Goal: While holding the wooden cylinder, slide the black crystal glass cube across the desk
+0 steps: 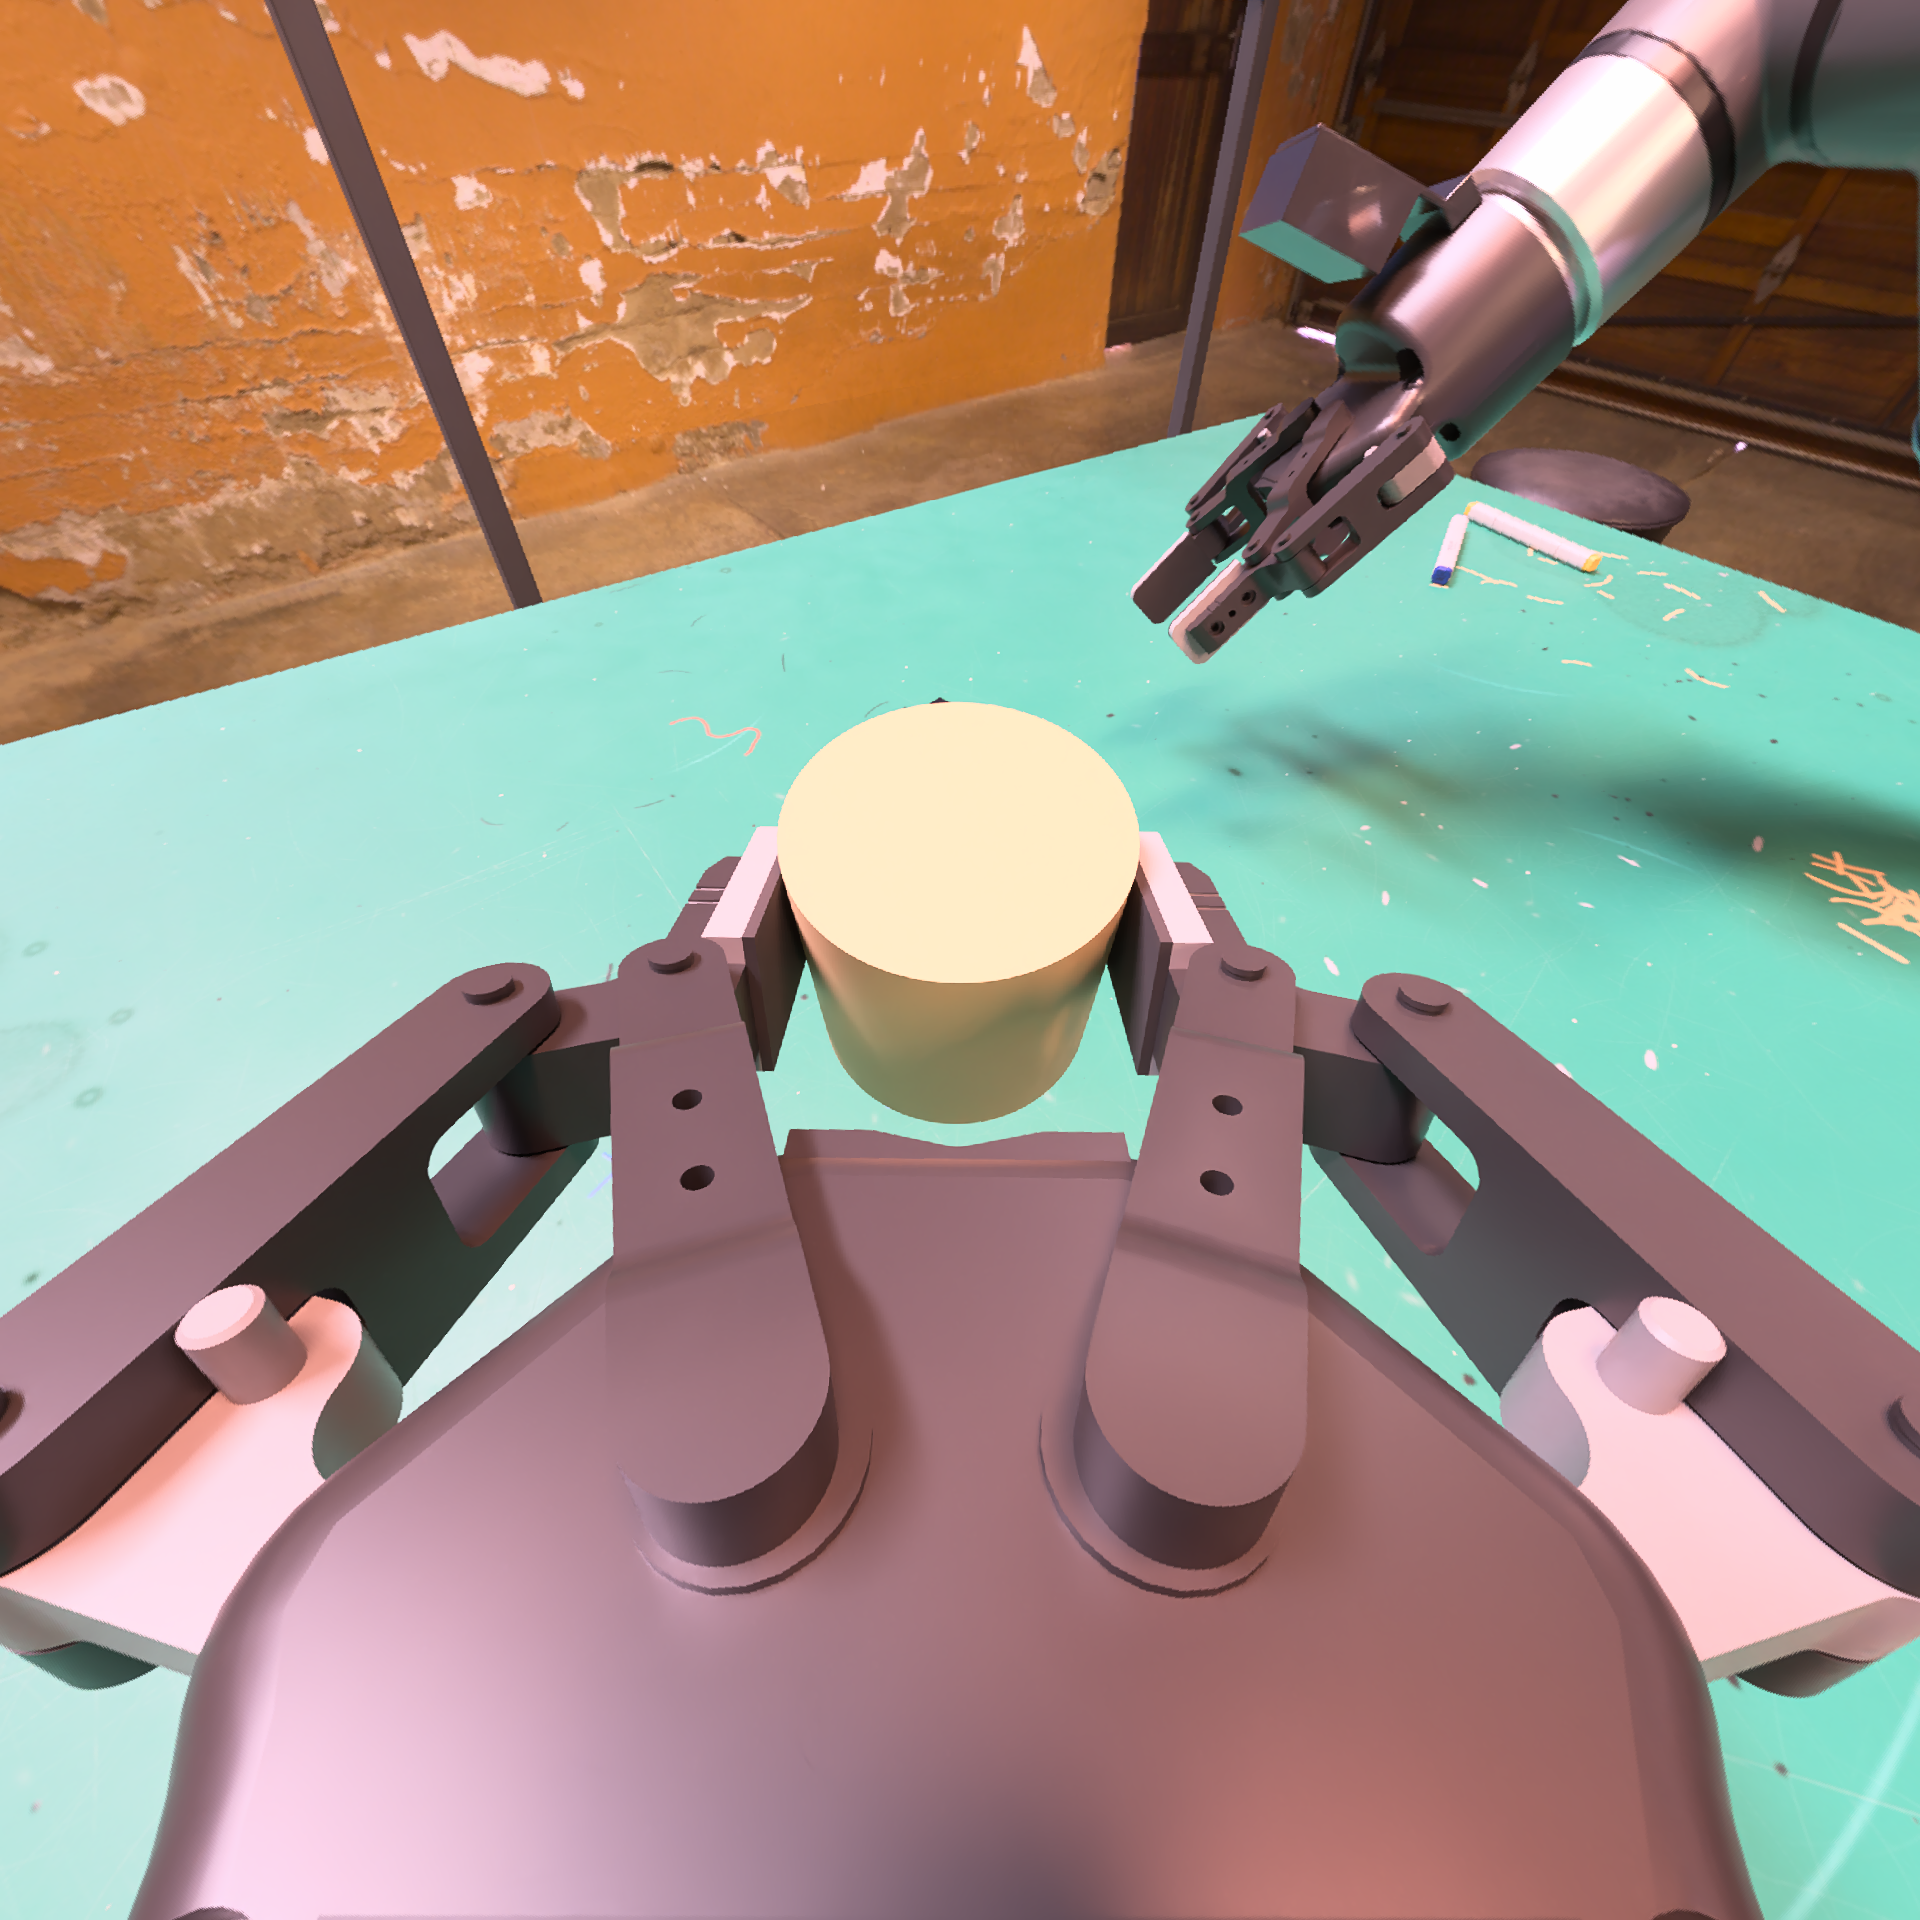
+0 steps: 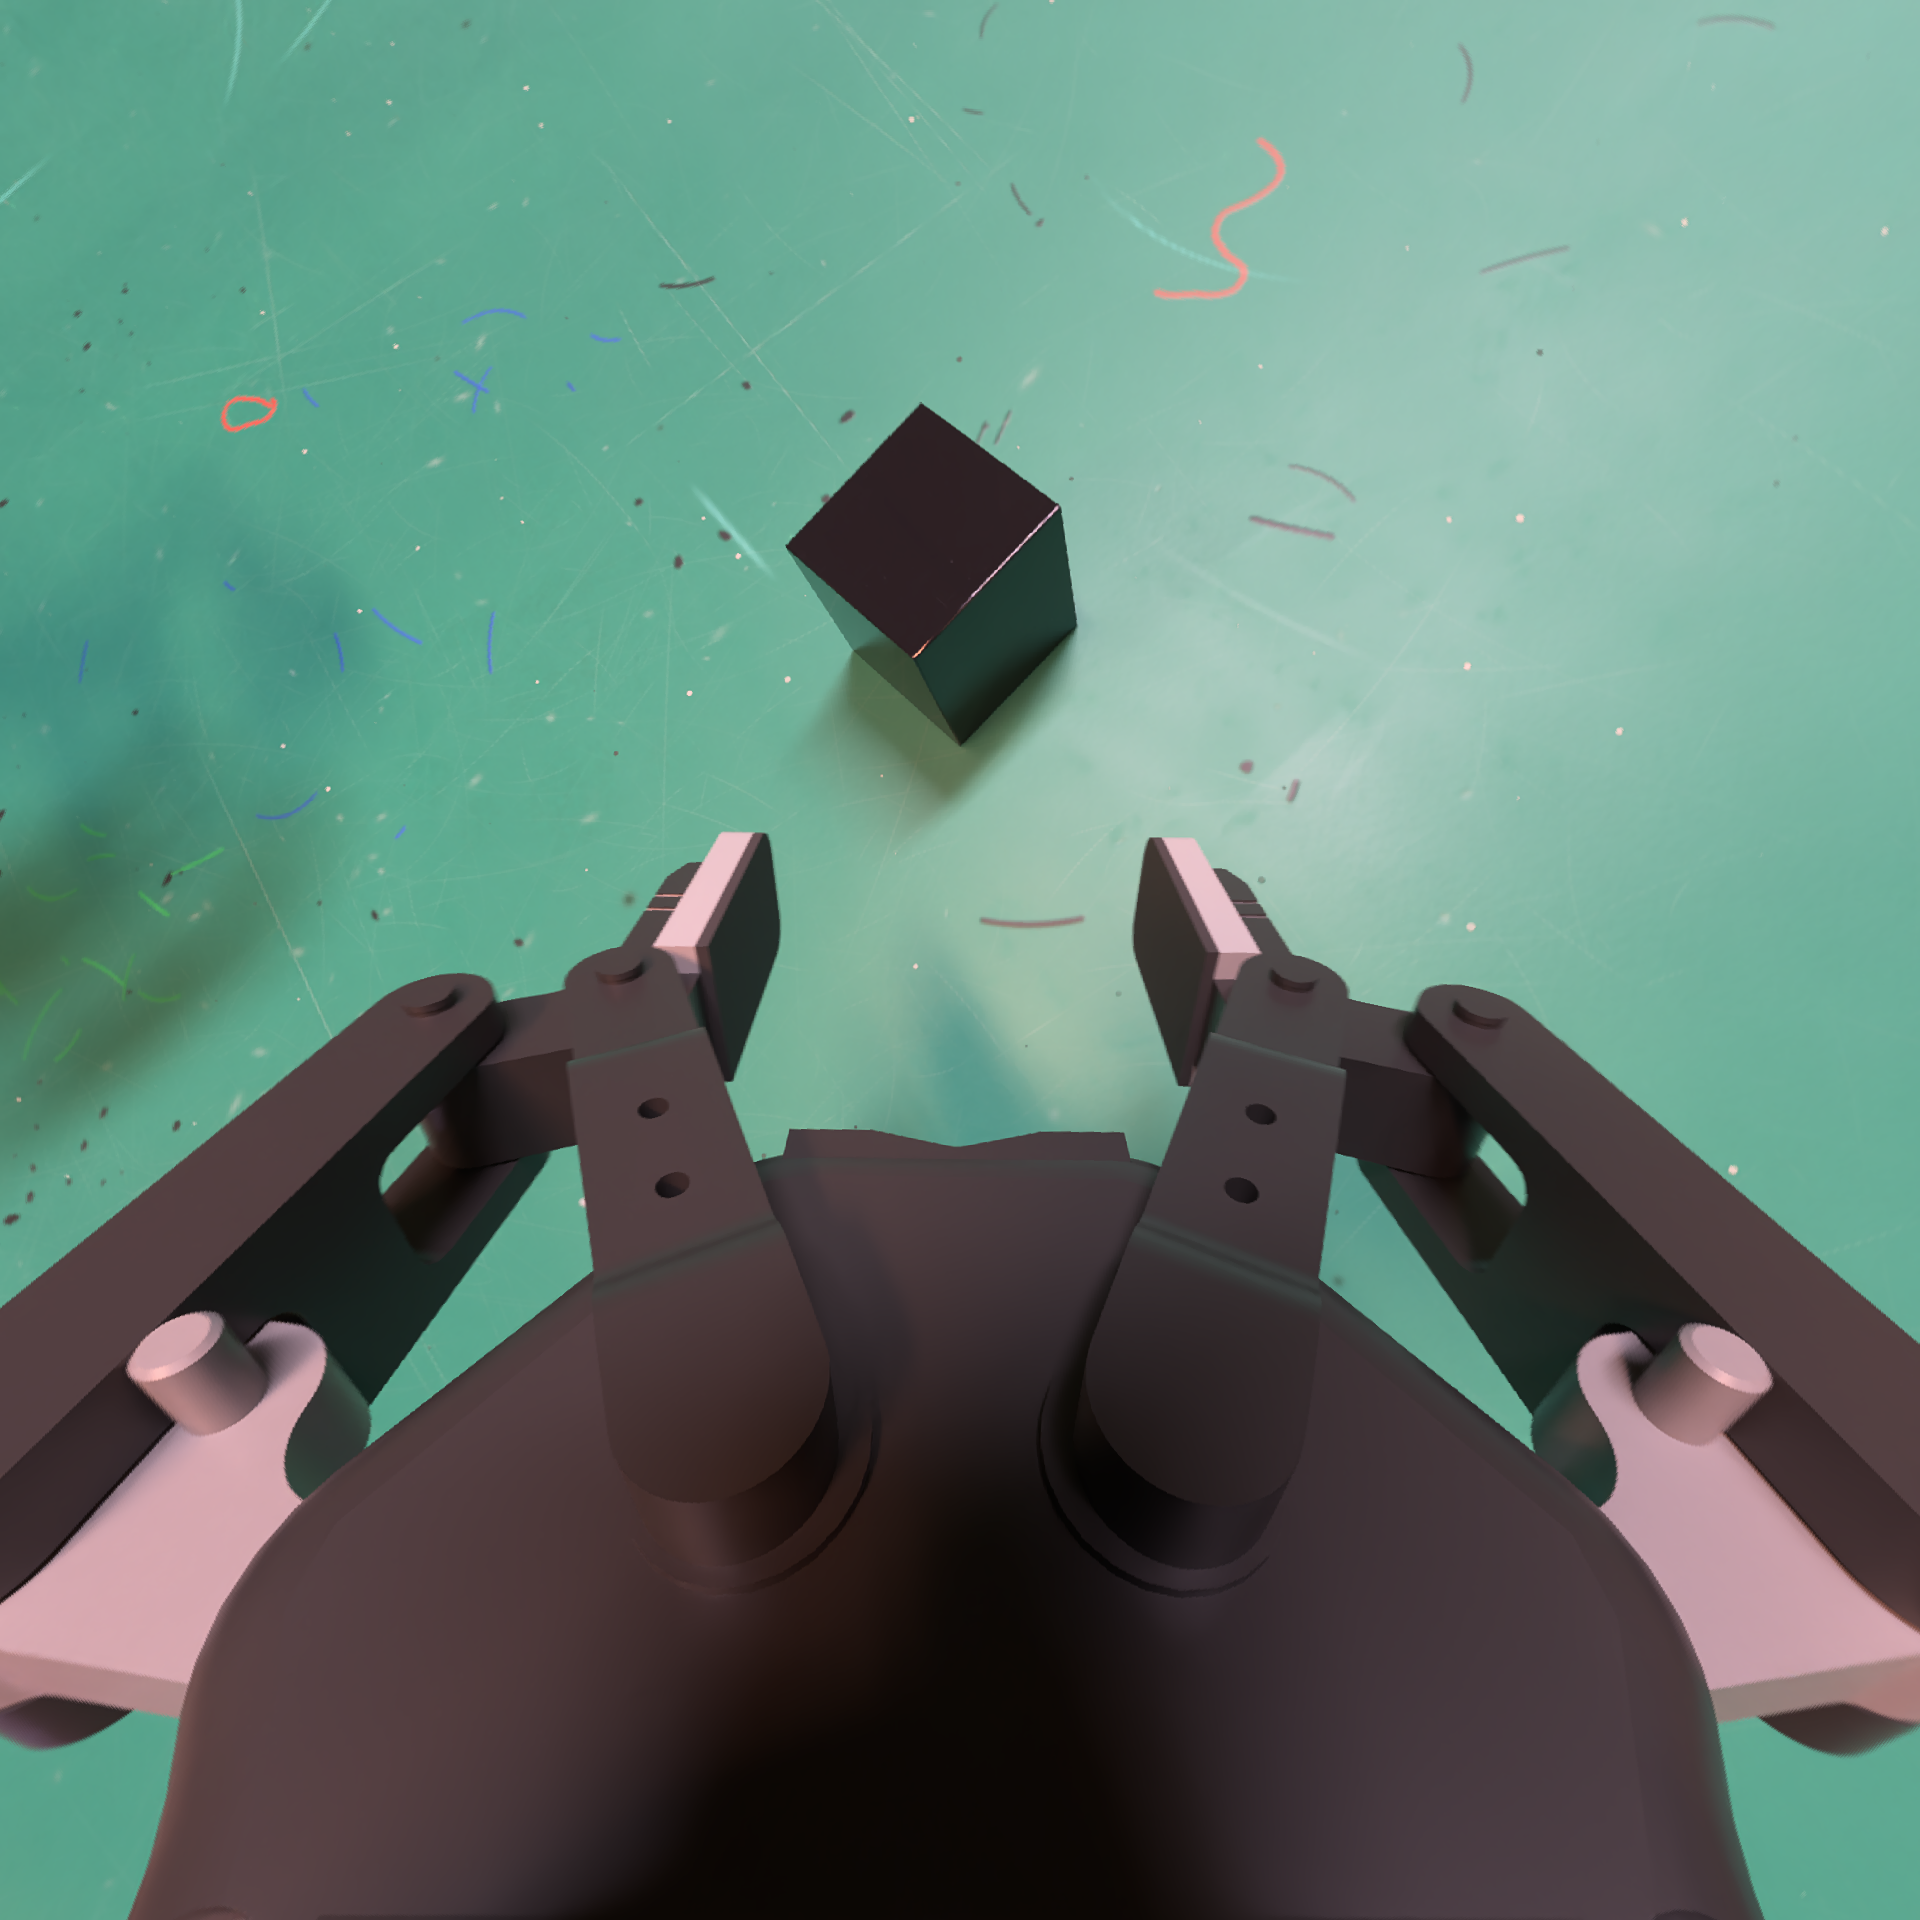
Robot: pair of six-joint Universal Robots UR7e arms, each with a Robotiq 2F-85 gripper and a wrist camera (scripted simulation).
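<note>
My left gripper [image 1: 956, 904] is shut on the pale wooden cylinder [image 1: 956, 842] and holds it upright above the green desk [image 1: 416, 831]. The pads press its left and right sides. The black glass cube [image 2: 935, 571] stands on the desk [image 2: 1507, 675] in the right wrist view, one corner turned toward me. My right gripper [image 2: 956, 904] is open and empty, hovering above the desk a short way short of the cube. The right gripper also shows in the left wrist view [image 1: 1195, 608], tilted down over the desk beyond the cylinder. The cylinder hides the cube in that view.
Two white markers [image 1: 1527, 535] lie near the desk's far right corner, with pale scraps scattered around them. A dark round stool [image 1: 1579, 494] stands just past that edge. Two metal poles [image 1: 416, 312] rise behind the far edge, before an orange wall.
</note>
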